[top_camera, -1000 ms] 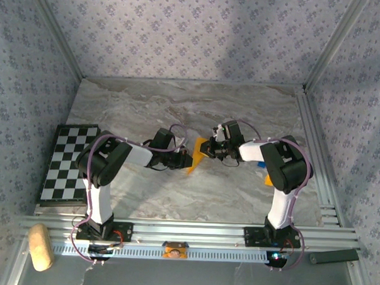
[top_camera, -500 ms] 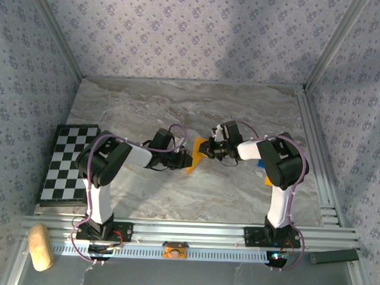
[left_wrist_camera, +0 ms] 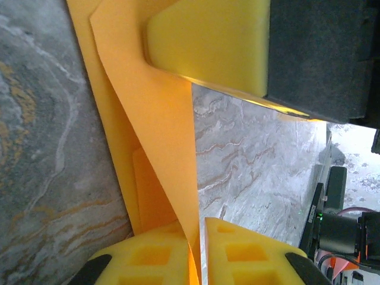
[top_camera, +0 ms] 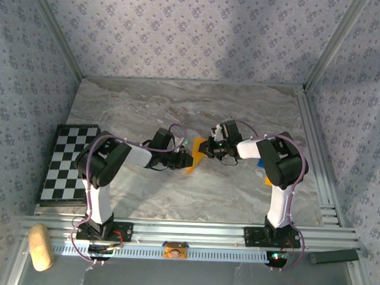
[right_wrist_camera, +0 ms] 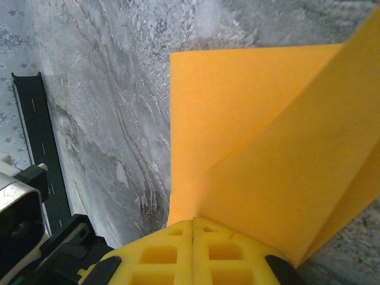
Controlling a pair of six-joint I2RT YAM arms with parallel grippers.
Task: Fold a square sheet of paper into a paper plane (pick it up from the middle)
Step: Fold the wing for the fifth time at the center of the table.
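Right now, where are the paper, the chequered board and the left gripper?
paper [right_wrist_camera: 237, 119], right wrist view, flat upper layer.
chequered board [top_camera: 68, 164], top external view, centre.
left gripper [left_wrist_camera: 199, 237], left wrist view, between fingertips.

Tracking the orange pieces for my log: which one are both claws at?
The folded sheet of paper mid-table, pinched by the right claw, with the left claw slightly open around it; the tiny orange bit lies alone, untouched.

L tool [top_camera: 187, 160] slightly open & R tool [top_camera: 205, 148] clamped, tips close.

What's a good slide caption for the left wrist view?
Left gripper slightly open around a raised flap of the partly folded orange-yellow sheet on the marble table.
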